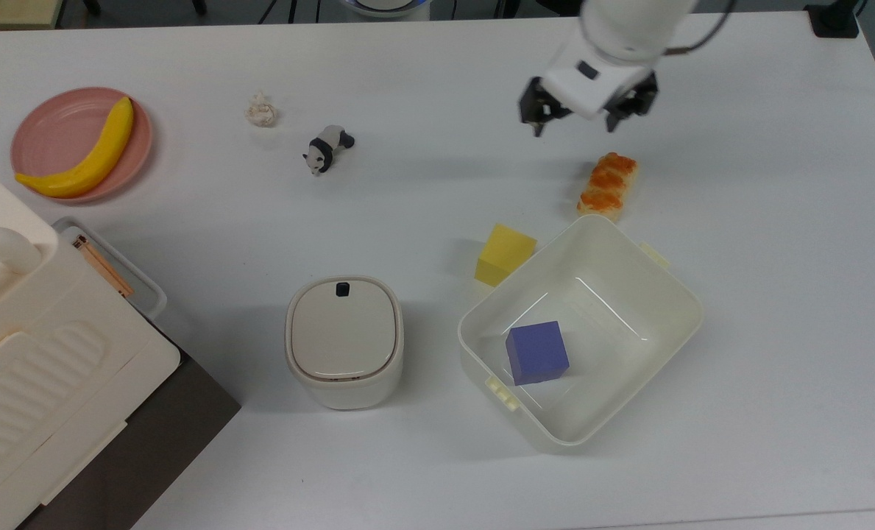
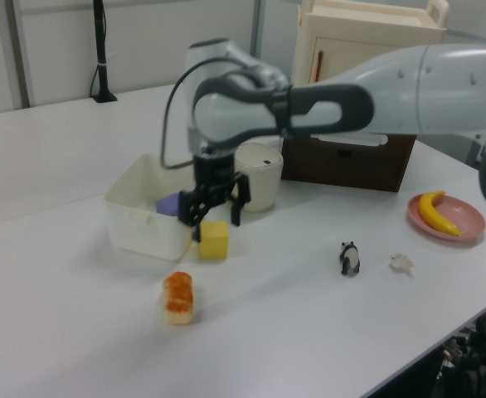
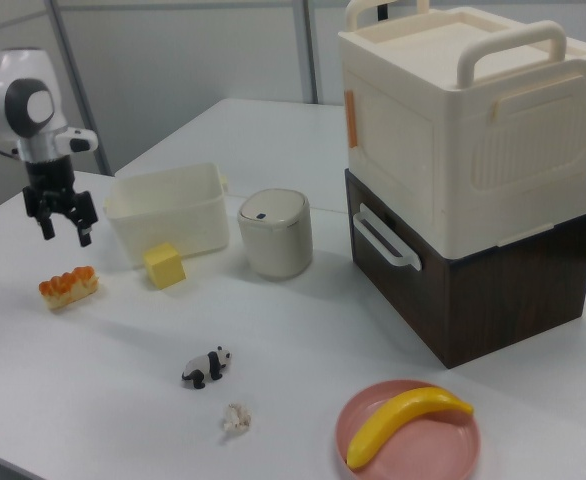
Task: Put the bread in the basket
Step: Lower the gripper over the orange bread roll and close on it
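In the top view, the gripper [image 1: 574, 130] hung at the bread's [image 1: 608, 186] eleven o'clock, fingers spread and empty. The bread lay on the worktop [image 1: 776, 221] at the basket's [image 1: 684, 287] twelve o'clock — near its rim, not inside.

The left view showed the gripper [image 2: 215, 218] near the bread [image 2: 177, 298].

The right view agreed — gripper [image 3: 65, 232] near bread [image 3: 68, 286].

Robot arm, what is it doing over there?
The arm is going for the bread. Its gripper is open and hangs in the air near the bread, holding nothing. The bread lies on the table, just outside the basket. A purple cube sits in the basket, and a yellow cube rests beside it. So the bread has not been picked up yet.
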